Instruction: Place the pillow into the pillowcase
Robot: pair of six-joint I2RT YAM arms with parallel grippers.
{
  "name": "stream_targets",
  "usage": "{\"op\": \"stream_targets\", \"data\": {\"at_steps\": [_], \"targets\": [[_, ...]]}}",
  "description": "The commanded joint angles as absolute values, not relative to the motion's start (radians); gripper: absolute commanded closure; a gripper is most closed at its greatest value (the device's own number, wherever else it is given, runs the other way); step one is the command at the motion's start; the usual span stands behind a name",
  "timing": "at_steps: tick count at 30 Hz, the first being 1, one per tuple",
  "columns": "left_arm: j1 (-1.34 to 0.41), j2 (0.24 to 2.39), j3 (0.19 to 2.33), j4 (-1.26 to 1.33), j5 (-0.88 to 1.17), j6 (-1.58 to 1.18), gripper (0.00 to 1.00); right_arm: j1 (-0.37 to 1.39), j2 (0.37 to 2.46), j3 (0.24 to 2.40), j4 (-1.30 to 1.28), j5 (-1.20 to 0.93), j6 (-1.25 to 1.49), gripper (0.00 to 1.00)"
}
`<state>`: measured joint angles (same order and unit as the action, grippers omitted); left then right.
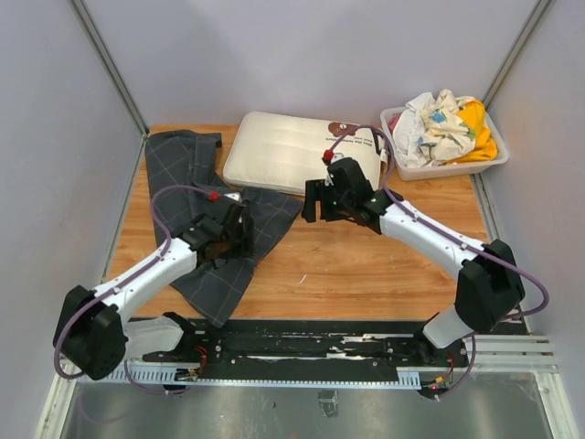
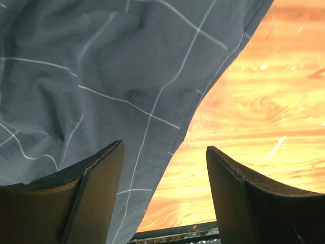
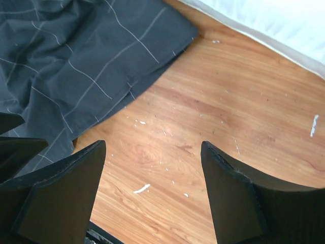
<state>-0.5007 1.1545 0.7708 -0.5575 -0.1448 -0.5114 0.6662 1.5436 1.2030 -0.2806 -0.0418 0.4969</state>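
Left claw (image 2: 165,147) and right claw (image 3: 152,145) both gape empty; we see the pillow (image 1: 302,151) lying outside the pillowcase (image 1: 178,165), nothing inserted yet.

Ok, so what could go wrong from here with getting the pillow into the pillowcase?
1. The pillowcase lies rumpled with no opening showing. The open left end effector, poised over its edge, might pinch both layers together.
2. The pillow sits right beside the bin of cloths. Dragging it with the empty right end effector could nudge the bin.
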Motion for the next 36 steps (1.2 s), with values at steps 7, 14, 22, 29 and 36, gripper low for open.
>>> {"op": "stream_targets", "data": {"at_steps": [7,14,22,29,36], "targets": [[-0.690,1.297,0.808,-0.634,-0.316,-0.528,0.29,0.644,1.434,1.079,-0.291,-0.029,0.491,0.23],[-0.750,1.317,0.801,-0.645,-0.348,-0.551,0.29,0.634,1.418,1.042,-0.287,-0.047,0.485,0.23],[-0.759,1.435,0.830,-0.601,-0.380,-0.577,0.32,0.632,1.396,1.006,-0.283,-0.054,0.489,0.23],[-0.759,1.523,0.854,-0.587,-0.422,-0.580,0.49,0.621,1.354,0.982,-0.293,-0.048,0.482,0.22],[-0.759,1.539,0.853,-0.577,-0.441,-0.583,0.81,0.609,1.323,0.951,-0.292,-0.049,0.482,0.22]]}}
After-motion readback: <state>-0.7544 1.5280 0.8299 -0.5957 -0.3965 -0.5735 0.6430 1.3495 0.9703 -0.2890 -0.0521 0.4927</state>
